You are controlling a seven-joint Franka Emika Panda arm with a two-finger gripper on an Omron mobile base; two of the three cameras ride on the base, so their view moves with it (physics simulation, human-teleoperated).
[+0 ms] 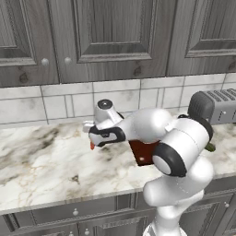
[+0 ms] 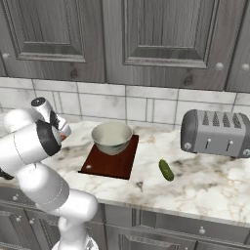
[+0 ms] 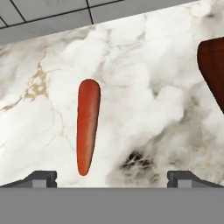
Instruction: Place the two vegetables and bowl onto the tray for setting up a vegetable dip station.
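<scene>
Over a marble counter (image 3: pixel 144 87) in a simulated kitchen, the jaws (image 3: pixel 111 177) of a white arm hang wide apart and empty above the slim orange-red carrot (image 3: pixel 87 127), the step in hand apparently being to pick it up. In the hand view the carrot lies flat on the stone, running lengthwise away from the jaws and sitting nearer the left finger tip than the right, its narrow end closest to them. To do the step well, the jaws probably need to shift left until the carrot sits midway between the tips, then descend straight and close across its narrow width near its thicker half, so the tapered piece neither rolls nor slips out. To the right of the jaws a corner of the dark reddish-brown tray (image 3: pixel 214 65) shows, near the carrot but not touching it. In the right base view the pale bowl (image 2: pixel 112 137) already rests on the tray's far half, leaving bare tray in front for the vegetables. Further right, the dark green cucumber (image 2: pixel 166 170) lies on the counter beside the tray, short of the grey toaster (image 2: pixel 217 132). No brand, label or writing can be read on anything.
</scene>
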